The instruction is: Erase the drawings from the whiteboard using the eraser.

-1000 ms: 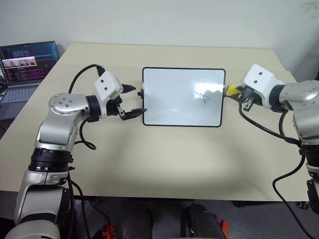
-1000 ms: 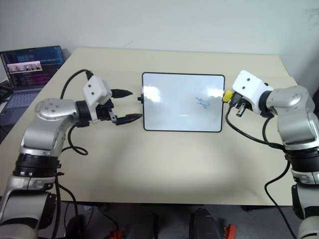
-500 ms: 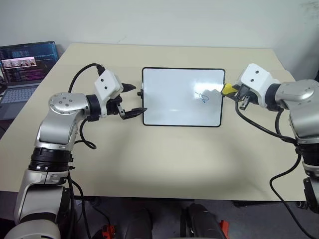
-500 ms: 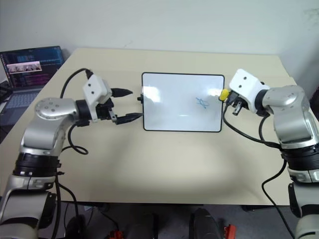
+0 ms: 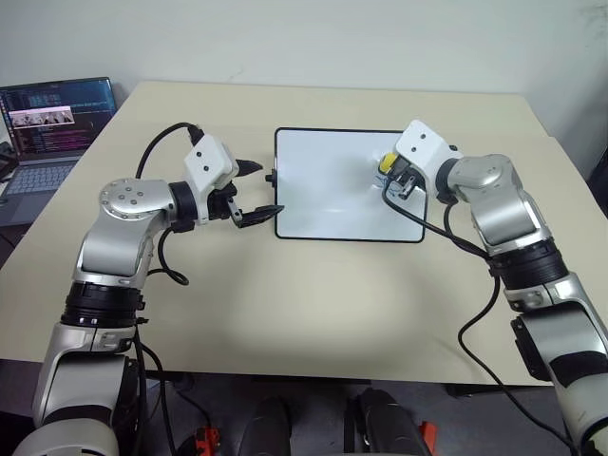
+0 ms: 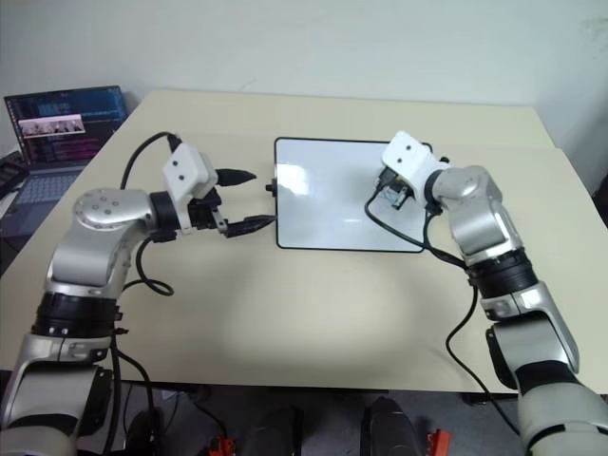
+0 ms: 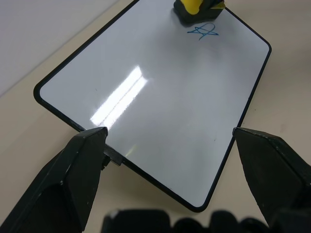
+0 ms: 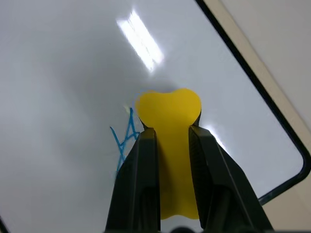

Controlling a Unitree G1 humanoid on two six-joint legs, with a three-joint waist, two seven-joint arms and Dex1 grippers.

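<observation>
One blue drawing is visible on the whiteboard, a small star-like scribble toward the board's right side. The whiteboard lies flat in the middle of a beige table. The right gripper has its two black fingers clamped on the yellow eraser, whose tip bulges out past them. The eraser sits over the white surface just beside the scribble; whether it presses on the board cannot be told. The left gripper hovers at the board's left edge with its jaws apart, one finger on each side of the corner, holding nothing. A laptop stands well apart at the table's far left.

Risks, as a judgement: the board looks unpinned, so a firm wipe could slide it across the table, since the left fingers only flank it. The eraser could also pass beside the thin lines, or twist in the narrow pinch, leaving ink behind.
</observation>
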